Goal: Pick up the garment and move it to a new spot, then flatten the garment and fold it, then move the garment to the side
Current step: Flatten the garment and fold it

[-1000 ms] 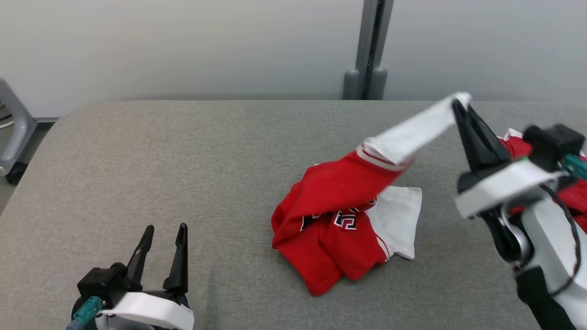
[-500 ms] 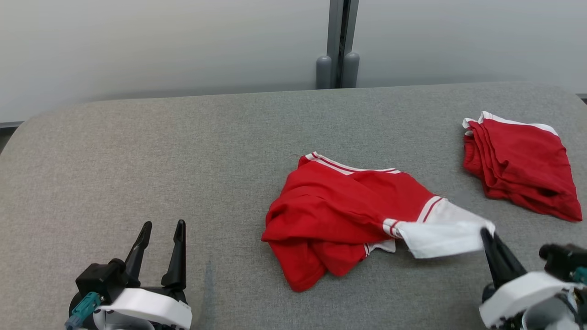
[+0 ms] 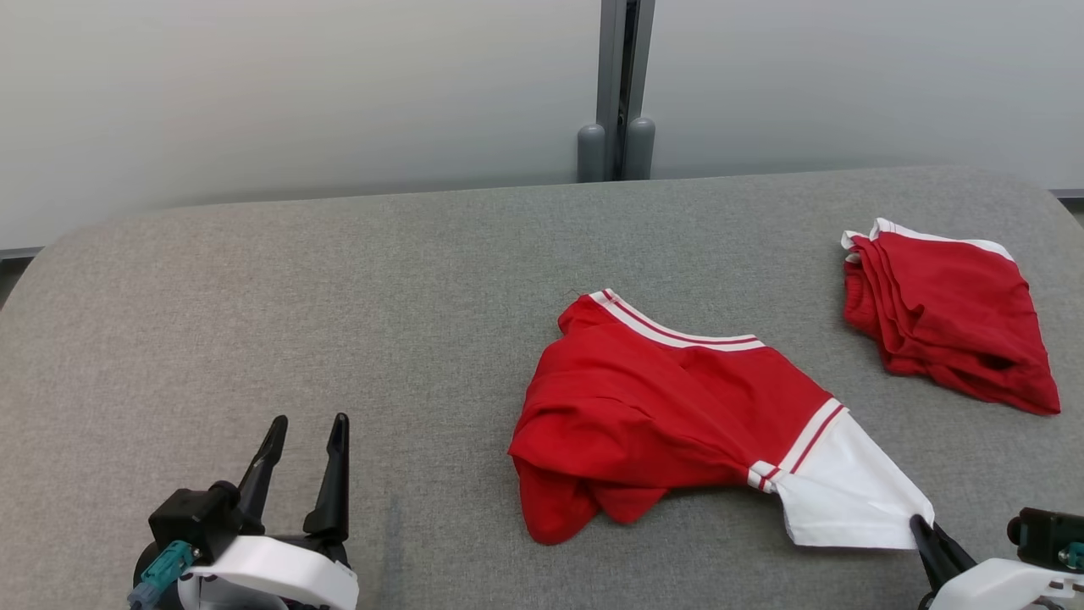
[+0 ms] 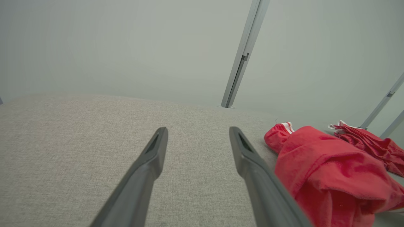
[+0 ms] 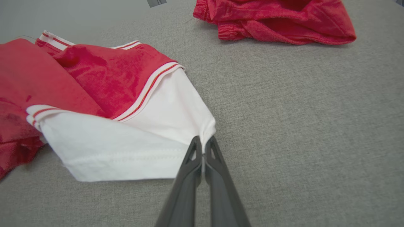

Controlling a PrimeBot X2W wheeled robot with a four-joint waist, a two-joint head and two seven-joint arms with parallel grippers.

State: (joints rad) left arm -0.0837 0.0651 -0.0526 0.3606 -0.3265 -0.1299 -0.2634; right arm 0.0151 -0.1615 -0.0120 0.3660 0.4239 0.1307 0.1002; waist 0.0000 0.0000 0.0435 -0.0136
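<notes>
A crumpled red garment (image 3: 660,407) with white sleeves and striped trim lies mid-table; it also shows at the right of the left wrist view (image 4: 331,176). One white sleeve (image 3: 847,500) stretches toward the near right. My right gripper (image 3: 919,525) is shut on the corner of that sleeve, the cloth pinched between its tips (image 5: 203,142). My left gripper (image 3: 309,428) rests open at the near left, well away from the garment, with nothing between its fingers (image 4: 195,132).
A second red garment (image 3: 948,313) lies folded at the far right of the grey table (image 3: 296,322), seen too in the right wrist view (image 5: 274,19). A grey post (image 3: 616,93) stands behind the table's far edge.
My right gripper has pulled the white sleeve down from high at the far right to the near right, dragging the garment flatter. The head camera has shifted. The left gripper stays put.
</notes>
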